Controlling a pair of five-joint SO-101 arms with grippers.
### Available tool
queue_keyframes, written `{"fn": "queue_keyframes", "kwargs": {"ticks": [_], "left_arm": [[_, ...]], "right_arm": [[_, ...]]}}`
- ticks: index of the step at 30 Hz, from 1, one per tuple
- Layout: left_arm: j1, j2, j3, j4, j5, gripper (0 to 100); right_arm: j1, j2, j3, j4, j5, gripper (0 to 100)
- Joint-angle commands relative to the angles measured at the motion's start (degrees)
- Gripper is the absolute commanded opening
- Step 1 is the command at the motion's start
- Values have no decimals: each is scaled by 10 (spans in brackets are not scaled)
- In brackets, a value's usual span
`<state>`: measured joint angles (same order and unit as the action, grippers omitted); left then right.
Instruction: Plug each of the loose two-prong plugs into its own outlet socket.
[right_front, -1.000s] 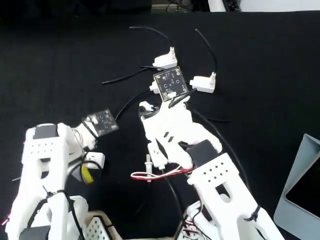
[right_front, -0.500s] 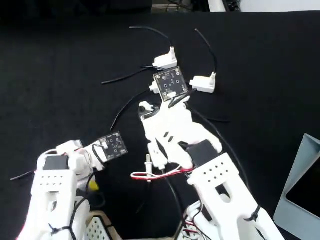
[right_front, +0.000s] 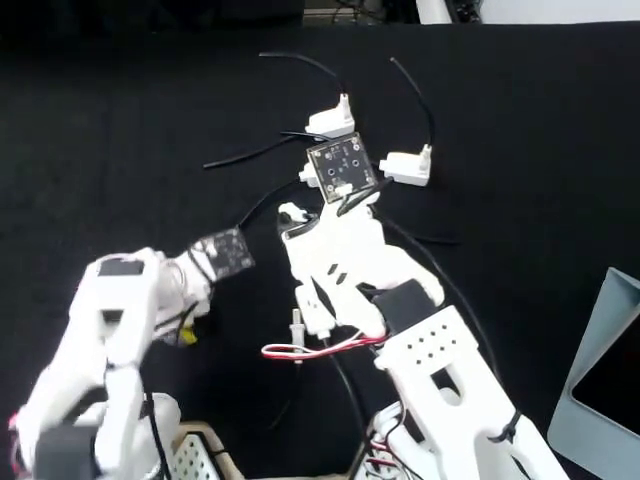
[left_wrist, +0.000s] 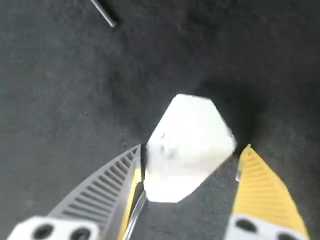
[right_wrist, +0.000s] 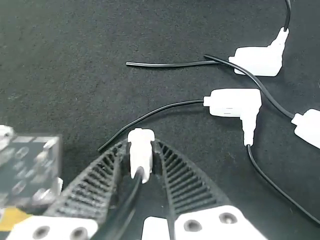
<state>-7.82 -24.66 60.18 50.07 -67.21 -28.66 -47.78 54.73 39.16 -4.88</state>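
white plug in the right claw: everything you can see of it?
The plug is small, white and plastic-looking, with a rounded blocky body. A black cable leaves its rear and runs back between the fingers. The right claw is shut on its two sides, over the black cloth. Its prongs are hidden.

Black worktop (right_front: 520, 120): socket block (right_front: 341, 164) lying flat, a white plug (right_front: 330, 121) touching it, a second plug (right_front: 404, 167) just beside.
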Motion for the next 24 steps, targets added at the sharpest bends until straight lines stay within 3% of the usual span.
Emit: {"fn": "queue_keyframes", "kwargs": {"ticks": [1,4,8,13,20,24], "left_arm": [[3,105,-109,9,36,293],[3,163,-208,70,61,263],[-7,208,-345,153,114,327],[-35,255,-477,182,124,357],[-46,269,-561,292,119,360],[-44,276,-532,297,90,357]], "right_arm": [[10,-11,-7,4,4,11],[10,-11,-7,4,4,11],[9,-11,-7,4,4,11],[9,-11,-7,4,4,11],[7,-11,-7,4,4,11],[7,7,-8,4,4,11]]}}
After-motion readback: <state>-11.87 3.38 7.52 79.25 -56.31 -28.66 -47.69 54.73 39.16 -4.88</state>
